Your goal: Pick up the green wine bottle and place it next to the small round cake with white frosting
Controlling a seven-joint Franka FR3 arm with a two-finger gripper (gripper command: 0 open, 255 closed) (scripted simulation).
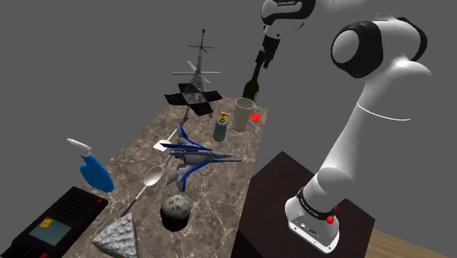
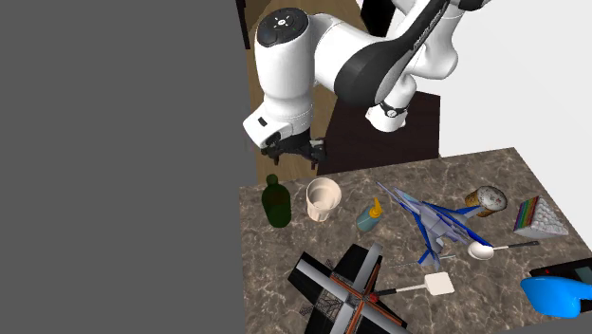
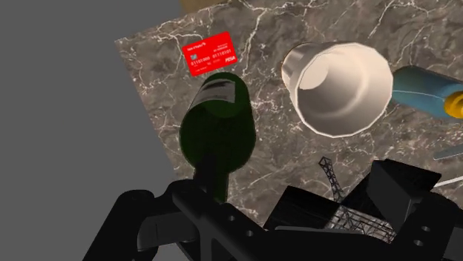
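The green wine bottle (image 1: 252, 86) stands upright at the far end of the marble table (image 1: 220, 198), beside a cream cup (image 1: 243, 113). My gripper (image 1: 262, 60) hangs just above the bottle's neck, apart from it. From the second exterior view the gripper (image 2: 296, 150) is open over the bottle (image 2: 276, 202). In the wrist view the bottle (image 3: 217, 126) points its neck up toward the fingers, with nothing clasped. The small round cake (image 1: 176, 210) sits near the table's close end; its white frosting shows in the second exterior view (image 2: 490, 199).
A red card (image 3: 208, 53) lies behind the bottle by the table edge. A soap bottle (image 1: 220, 127), a toy jet (image 1: 192, 154), a black tower model (image 1: 195, 84), a spoon (image 1: 150, 178), a blue spray bottle (image 1: 94, 170) and a grey wedge (image 1: 117, 236) crowd the table.
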